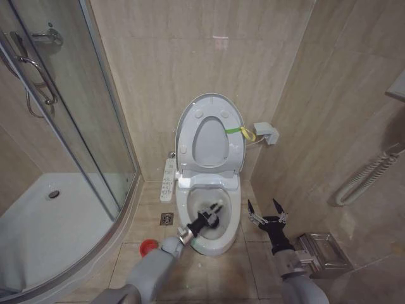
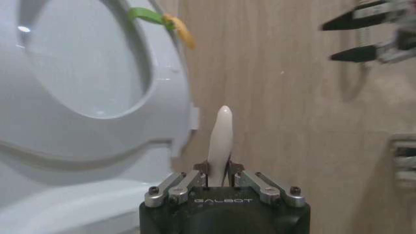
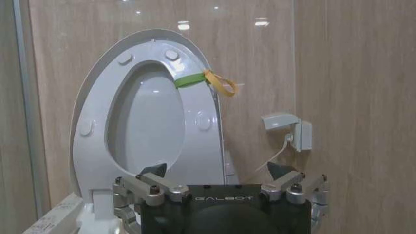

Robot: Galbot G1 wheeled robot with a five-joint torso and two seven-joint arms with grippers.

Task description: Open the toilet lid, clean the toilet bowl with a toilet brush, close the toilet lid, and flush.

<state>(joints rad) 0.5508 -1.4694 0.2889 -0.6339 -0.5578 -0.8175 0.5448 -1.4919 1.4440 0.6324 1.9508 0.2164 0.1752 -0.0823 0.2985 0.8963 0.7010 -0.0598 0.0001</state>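
Note:
The toilet lid [image 1: 210, 140] stands upright against the wall with the seat ring raised in front of it; a yellow-green strap [image 1: 239, 132] hangs on its edge. Below lies the open toilet bowl [image 1: 188, 209]. My left gripper [image 1: 213, 213] hovers over the bowl, shut on the pale handle of the toilet brush [image 2: 221, 136]; the brush's dark head is not clearly visible. Its red holder [image 1: 149, 247] sits on the floor left of the toilet. My right gripper [image 1: 266, 209] stands open beside the bowl's right side, facing the lid [image 3: 153, 117], and holds nothing.
A white button panel [image 1: 169, 179] runs along the bowl's left side. The glass shower enclosure [image 1: 69, 133] and its tray [image 1: 44, 221] fill the left. A floor drain [image 1: 167, 218], a metal box [image 1: 324, 252] and a wall socket box [image 1: 266, 133] are nearby.

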